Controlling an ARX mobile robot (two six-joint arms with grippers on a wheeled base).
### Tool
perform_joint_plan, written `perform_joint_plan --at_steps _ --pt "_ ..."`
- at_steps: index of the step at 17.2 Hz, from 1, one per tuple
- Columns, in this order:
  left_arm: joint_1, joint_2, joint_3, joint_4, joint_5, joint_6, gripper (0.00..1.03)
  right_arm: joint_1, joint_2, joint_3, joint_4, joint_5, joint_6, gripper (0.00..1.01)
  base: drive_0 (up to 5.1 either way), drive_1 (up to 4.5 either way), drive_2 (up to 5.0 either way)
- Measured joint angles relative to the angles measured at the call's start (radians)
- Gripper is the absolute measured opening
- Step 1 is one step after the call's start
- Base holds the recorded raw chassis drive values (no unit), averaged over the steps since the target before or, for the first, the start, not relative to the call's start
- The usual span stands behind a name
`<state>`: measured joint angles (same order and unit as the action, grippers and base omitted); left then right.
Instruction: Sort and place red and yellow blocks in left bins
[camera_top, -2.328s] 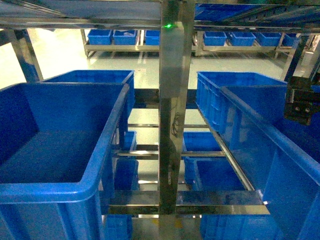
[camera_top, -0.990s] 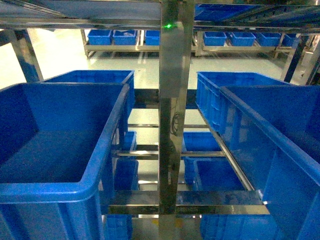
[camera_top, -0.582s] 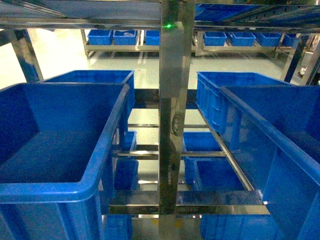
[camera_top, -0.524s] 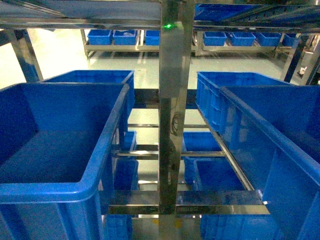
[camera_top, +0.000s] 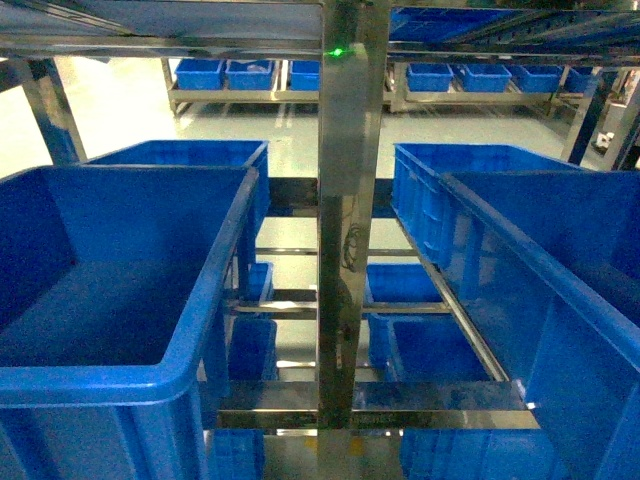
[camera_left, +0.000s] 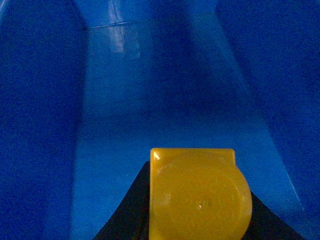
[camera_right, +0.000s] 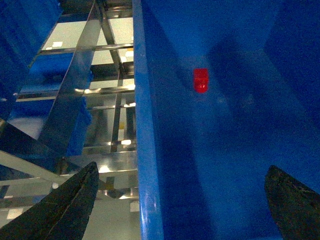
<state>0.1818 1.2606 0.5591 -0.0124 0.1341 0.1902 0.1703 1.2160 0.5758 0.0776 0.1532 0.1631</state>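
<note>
One red block (camera_right: 200, 80) on blue crate (camera_right: 150, 150) floor.

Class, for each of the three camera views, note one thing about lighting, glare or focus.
Head view: the floor behind the rack is washed out bright. Left wrist view: the yellow block is close and soft-edged, the bin wall dim. Right wrist view: glare on the steel rails; the red block looks slightly blurred.

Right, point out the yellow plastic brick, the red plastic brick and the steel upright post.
yellow plastic brick (camera_left: 200, 200), left wrist view, its round stud.
red plastic brick (camera_right: 201, 80), right wrist view, its middle.
steel upright post (camera_top: 345, 230), head view, mid-height.
</note>
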Motion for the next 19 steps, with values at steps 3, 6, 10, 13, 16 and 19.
perform_joint_plan --at_steps 3,6,10,13,16,19 --pt "0.005 0.067 0.034 0.058 -0.003 -0.010 0.27 0.000 0.000 0.000 0.000 0.000 0.000 0.98 0.0 0.00 0.0" --pt "0.005 0.126 0.083 0.099 -0.003 -0.035 0.27 0.000 0.000 0.000 0.000 0.000 0.000 0.98 0.0 0.00 0.0" --pt "0.019 0.239 0.163 0.145 -0.012 -0.066 0.27 0.000 0.000 0.000 0.000 0.000 0.000 0.98 0.0 0.00 0.0" --pt "0.025 0.311 0.211 0.170 -0.023 -0.070 0.27 0.000 0.000 0.000 0.000 0.000 0.000 0.98 0.0 0.00 0.0" --pt "0.025 0.381 0.225 0.166 -0.026 -0.070 0.27 0.000 0.000 0.000 0.000 0.000 0.000 0.98 0.0 0.00 0.0" --pt "0.020 0.464 0.244 0.224 -0.036 -0.050 0.27 0.000 0.000 0.000 0.000 0.000 0.000 0.98 0.0 0.00 0.0"
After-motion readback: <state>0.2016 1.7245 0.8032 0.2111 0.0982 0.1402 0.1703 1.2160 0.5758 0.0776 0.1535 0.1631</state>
